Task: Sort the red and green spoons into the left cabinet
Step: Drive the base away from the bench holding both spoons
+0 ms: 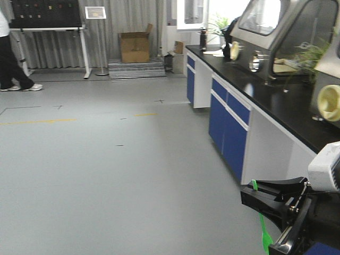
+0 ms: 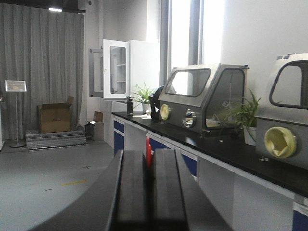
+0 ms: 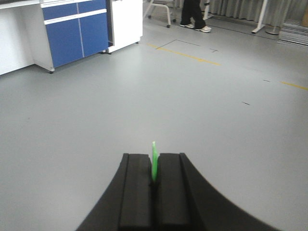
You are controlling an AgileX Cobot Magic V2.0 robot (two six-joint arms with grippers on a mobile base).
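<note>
- Grey floor (image 1: 106,175) stretches past you; a black worktop (image 1: 276,95) over blue cabinet doors (image 1: 228,127) lines the wall.
- Your right fingers (image 3: 137,192) pinch the green spoon (image 3: 154,159), its tip standing up between them.
- Your left fingers (image 2: 132,187) press together on the red spoon (image 2: 148,153), only a sliver showing.

You've got a grey floor (image 1: 106,186) with yellow tape (image 1: 37,122), a black-topped bench (image 1: 265,90) on blue cabinets (image 1: 228,133) to the right, a grey curtain (image 2: 43,57) at the back, a cardboard box (image 1: 135,48) and a bright window (image 2: 185,33).
</note>
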